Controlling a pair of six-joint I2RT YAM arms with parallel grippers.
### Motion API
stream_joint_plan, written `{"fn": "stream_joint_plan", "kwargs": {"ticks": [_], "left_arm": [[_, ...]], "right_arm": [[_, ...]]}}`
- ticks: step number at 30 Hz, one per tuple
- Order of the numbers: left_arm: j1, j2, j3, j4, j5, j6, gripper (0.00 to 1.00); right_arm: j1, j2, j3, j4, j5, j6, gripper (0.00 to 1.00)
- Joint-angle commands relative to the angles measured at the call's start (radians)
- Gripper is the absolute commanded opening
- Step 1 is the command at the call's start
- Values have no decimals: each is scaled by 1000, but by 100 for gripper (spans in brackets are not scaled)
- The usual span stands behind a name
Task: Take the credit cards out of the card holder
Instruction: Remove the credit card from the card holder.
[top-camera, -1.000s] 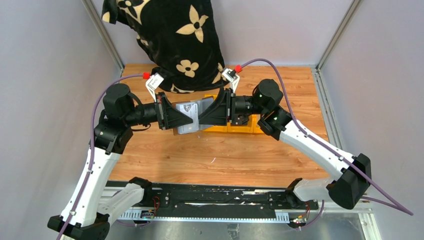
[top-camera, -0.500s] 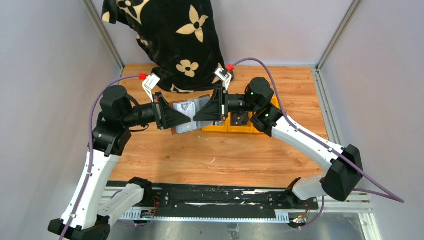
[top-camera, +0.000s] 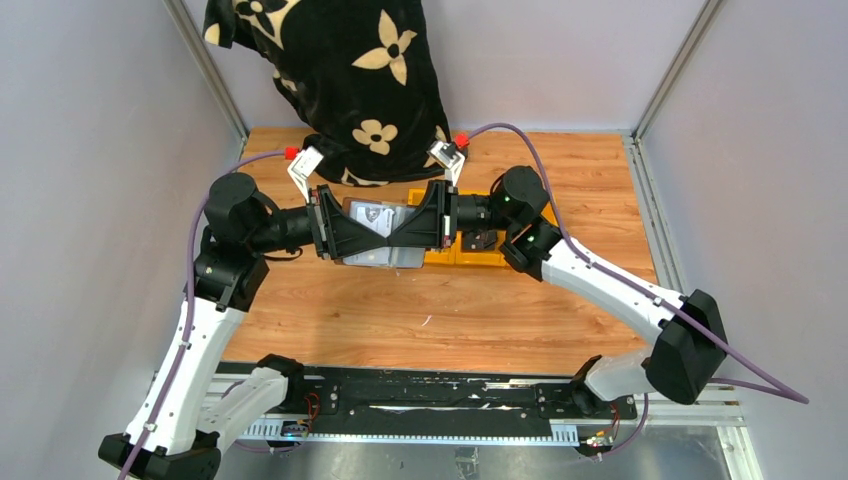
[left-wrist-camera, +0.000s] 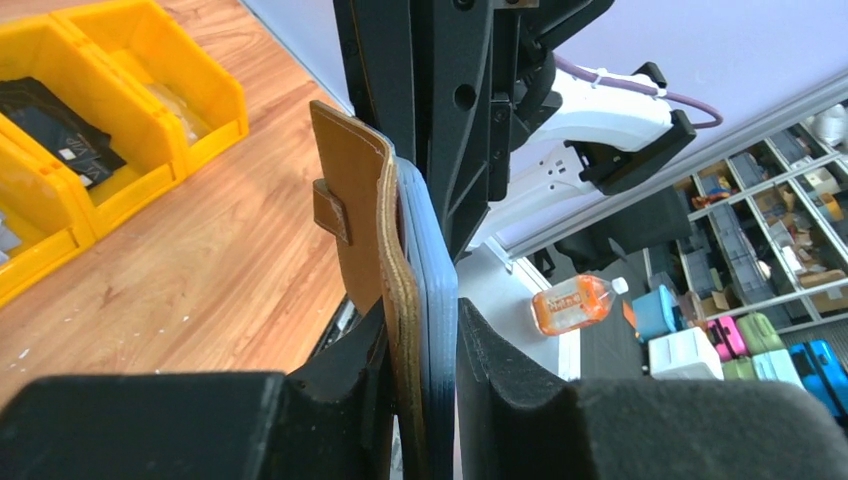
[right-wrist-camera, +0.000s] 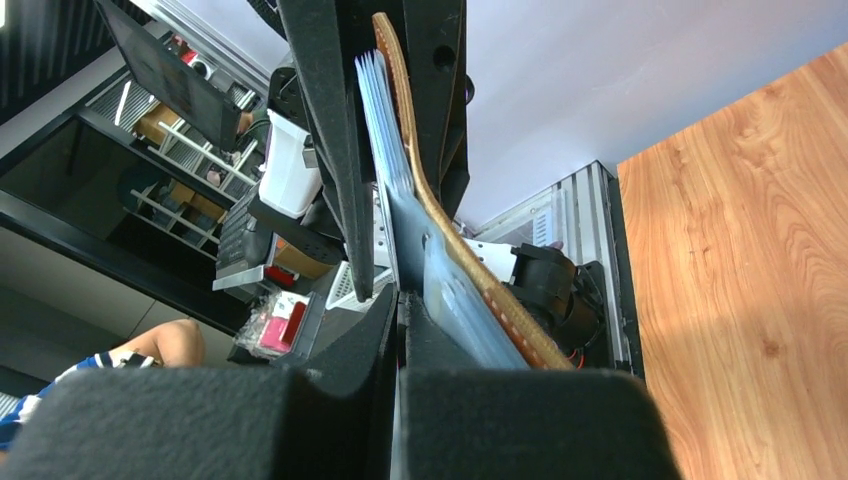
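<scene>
Bright, even light from above fills the overhead view. The arms cast only faint, soft shadows on the wooden table (top-camera: 330, 300), and everything there is sharp. In both wrist views the near fingers (left-wrist-camera: 520, 400) are dark, out-of-focus masses. The edges of the card holder (left-wrist-camera: 350, 190) and credit cards (left-wrist-camera: 428, 250) stay crisp against a pale, washed-out wall (left-wrist-camera: 700, 40).

From above, your left gripper (top-camera: 378, 234) and right gripper (top-camera: 402, 236) cover the middle of the cards (top-camera: 372, 213). At the left wrist, the fingers (left-wrist-camera: 520, 400) hide the lower end of the holder (left-wrist-camera: 350, 190).
</scene>
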Motion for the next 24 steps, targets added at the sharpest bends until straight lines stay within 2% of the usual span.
{"fn": "stream_joint_plan", "kwargs": {"ticks": [1, 10, 18, 19, 21, 24], "left_arm": [[-17, -15, 10, 112, 84, -81, 26], [-17, -24, 12, 143, 81, -113, 20], [-17, -22, 19, 130, 64, -93, 6], [-17, -21, 21, 120, 60, -83, 5], [-17, -20, 27, 90, 48, -50, 3], [-17, -18, 31, 69, 32, -29, 1]], "right_arm": [[-15, -32, -73, 75, 47, 35, 0], [-41, -94, -122, 22, 59, -6, 0], [-39, -109, -121, 31, 50, 2, 0], [-40, -109, -121, 41, 53, 12, 4], [-39, -105, -119, 76, 69, 44, 29], [-34, -74, -94, 129, 82, 90, 46]]}}
